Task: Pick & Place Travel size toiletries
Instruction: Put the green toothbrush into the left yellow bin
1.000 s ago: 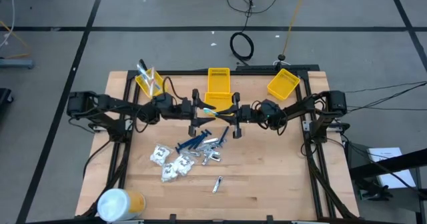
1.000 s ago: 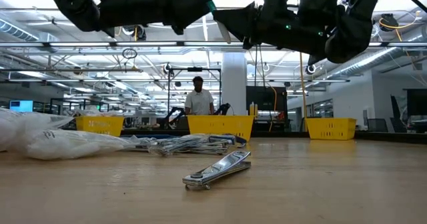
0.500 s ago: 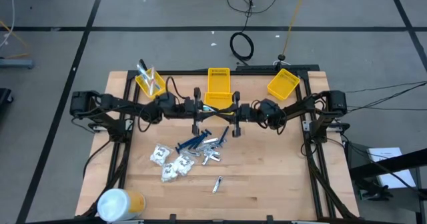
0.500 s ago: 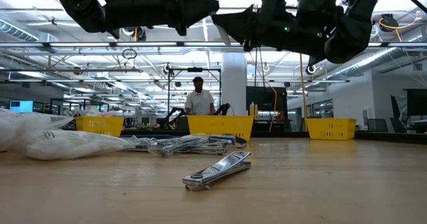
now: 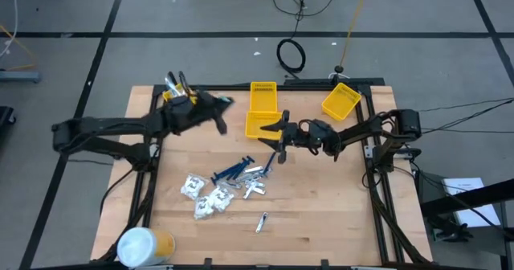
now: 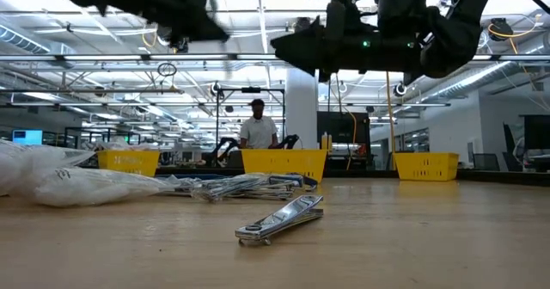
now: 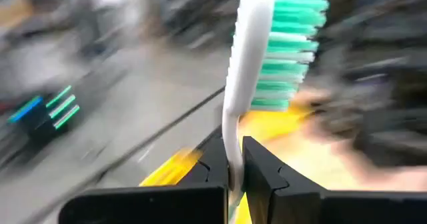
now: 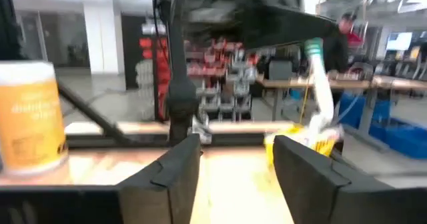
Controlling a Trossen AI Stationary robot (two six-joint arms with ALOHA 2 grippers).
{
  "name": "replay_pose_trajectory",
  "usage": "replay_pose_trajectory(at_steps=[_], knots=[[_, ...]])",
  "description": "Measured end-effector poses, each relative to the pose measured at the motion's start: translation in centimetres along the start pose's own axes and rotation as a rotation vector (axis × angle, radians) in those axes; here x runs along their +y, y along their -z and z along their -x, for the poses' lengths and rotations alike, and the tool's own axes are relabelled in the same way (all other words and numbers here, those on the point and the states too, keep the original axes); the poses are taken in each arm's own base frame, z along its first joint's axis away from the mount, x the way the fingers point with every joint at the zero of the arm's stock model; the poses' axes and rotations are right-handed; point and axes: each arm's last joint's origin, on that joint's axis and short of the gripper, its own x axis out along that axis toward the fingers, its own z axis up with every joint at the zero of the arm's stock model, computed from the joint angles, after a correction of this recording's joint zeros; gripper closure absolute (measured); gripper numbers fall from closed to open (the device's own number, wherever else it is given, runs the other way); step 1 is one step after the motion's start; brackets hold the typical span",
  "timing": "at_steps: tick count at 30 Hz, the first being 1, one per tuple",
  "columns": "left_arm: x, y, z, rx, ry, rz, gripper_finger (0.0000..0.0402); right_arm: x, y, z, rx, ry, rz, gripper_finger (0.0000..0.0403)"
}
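The left gripper [image 7: 233,167] is clamped on the white handle of a toothbrush [image 7: 250,64] with green bristles, holding it in the air between the left yellow bin [image 5: 178,95] and the middle yellow bin [image 5: 263,109] at the back of the desk [image 5: 321,214]. The right gripper [image 8: 233,164] hangs with its fingers parted and nothing between them, just beside the middle bin's front edge. On the desk lie the other toiletries: dark blue razors [image 5: 233,172], silvery nail clippers with one more [image 5: 262,221] apart nearer the front, and white crinkly packets [image 5: 207,196]; a white-and-yellow cylinder [image 5: 144,245] stands at the front left corner.
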Motion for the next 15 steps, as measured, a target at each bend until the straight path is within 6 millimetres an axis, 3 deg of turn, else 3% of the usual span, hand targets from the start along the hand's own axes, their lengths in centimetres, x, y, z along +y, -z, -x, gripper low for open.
replay_pose_trajectory(at_steps=[7, 15], knots=[[5.8, 2.4, 3.3, 0.286, -0.595, 0.176, 0.0389, -0.2, -0.2, 0.1, 0.005, 0.007, -0.001, 0.0204], [10.8, 5.1, 2.6, 0.421, -0.652, 0.374, 0.0378, -0.2, -0.3, 0.1, -0.005, 0.008, -0.004, 0.0214]])
